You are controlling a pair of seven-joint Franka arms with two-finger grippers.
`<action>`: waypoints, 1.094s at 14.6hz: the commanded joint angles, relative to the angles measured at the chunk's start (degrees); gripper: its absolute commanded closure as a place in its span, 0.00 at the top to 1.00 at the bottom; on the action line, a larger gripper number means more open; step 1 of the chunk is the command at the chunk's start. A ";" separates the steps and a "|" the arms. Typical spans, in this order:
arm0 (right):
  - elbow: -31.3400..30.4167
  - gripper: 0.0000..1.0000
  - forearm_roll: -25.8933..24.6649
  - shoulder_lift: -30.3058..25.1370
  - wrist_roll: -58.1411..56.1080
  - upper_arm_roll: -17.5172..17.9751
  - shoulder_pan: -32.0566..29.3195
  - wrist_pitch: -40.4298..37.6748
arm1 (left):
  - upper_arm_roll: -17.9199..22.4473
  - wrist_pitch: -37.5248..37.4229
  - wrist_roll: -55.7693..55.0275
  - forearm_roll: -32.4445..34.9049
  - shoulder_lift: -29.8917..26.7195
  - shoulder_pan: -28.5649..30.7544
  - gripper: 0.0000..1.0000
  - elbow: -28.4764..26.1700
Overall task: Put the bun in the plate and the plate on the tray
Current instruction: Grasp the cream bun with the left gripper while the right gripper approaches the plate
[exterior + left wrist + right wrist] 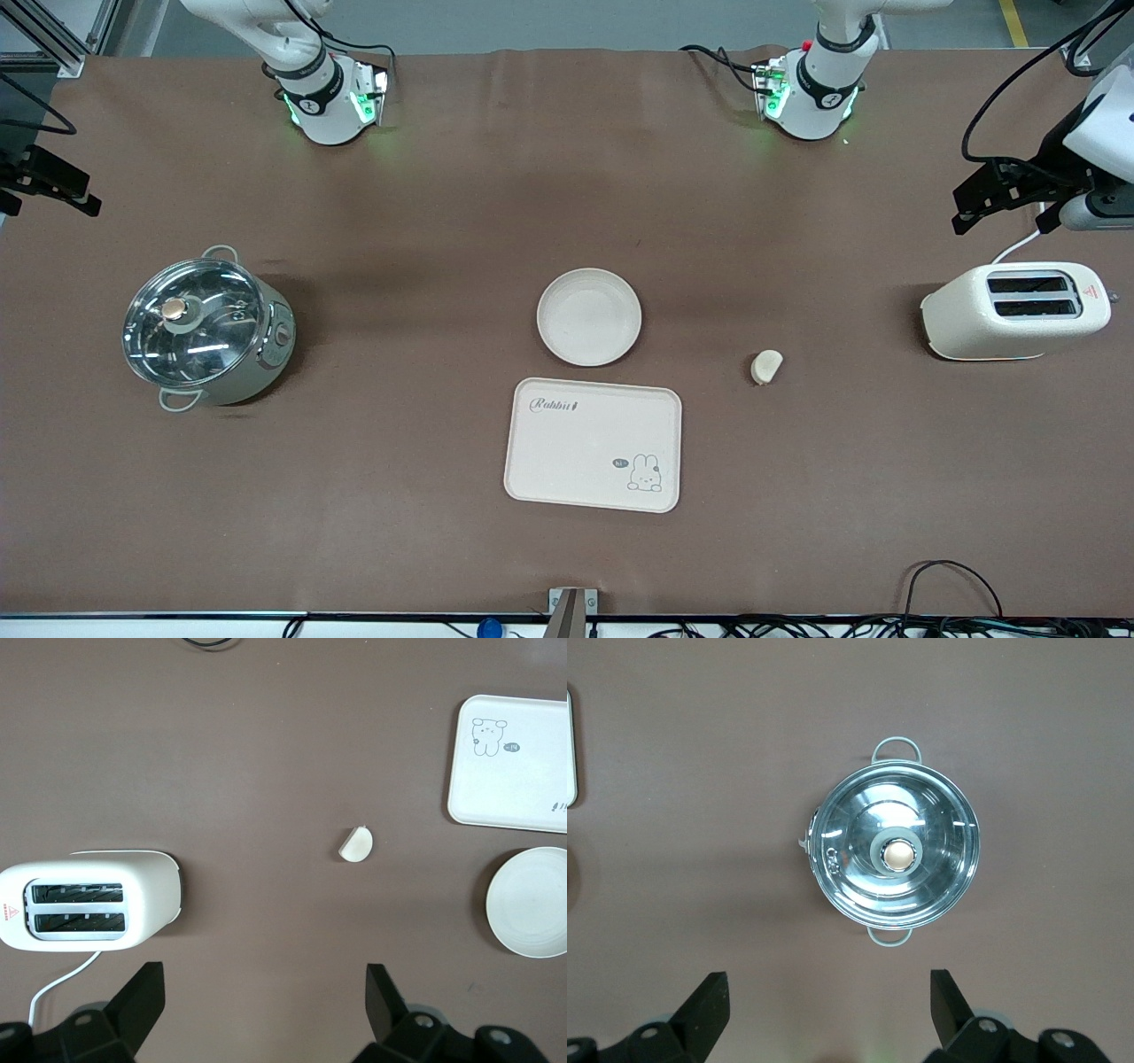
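The bun (766, 366) lies on the brown table between the plate and the toaster; it also shows in the left wrist view (356, 844). The round cream plate (589, 316) sits bare at mid-table, also in the left wrist view (532, 902). The Rabbit tray (594, 445) lies nearer the front camera than the plate, close to it but apart; it shows in the left wrist view (514, 762). My left gripper (1001, 204) (263, 979) is open and empty, high over the table beside the toaster. My right gripper (53, 186) (830, 985) is open and empty, high near the pot.
A white two-slot toaster (1014, 310) stands at the left arm's end of the table, its cord running toward the arm. A steel pot with a glass lid (208, 328) stands at the right arm's end, also in the right wrist view (897, 853).
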 commanded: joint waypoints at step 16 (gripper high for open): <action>-11.95 1.00 11.98 7.34 10.31 0.07 13.45 21.87 | -5.97 23.73 2.59 -0.60 38.37 -3.67 1.00 -0.90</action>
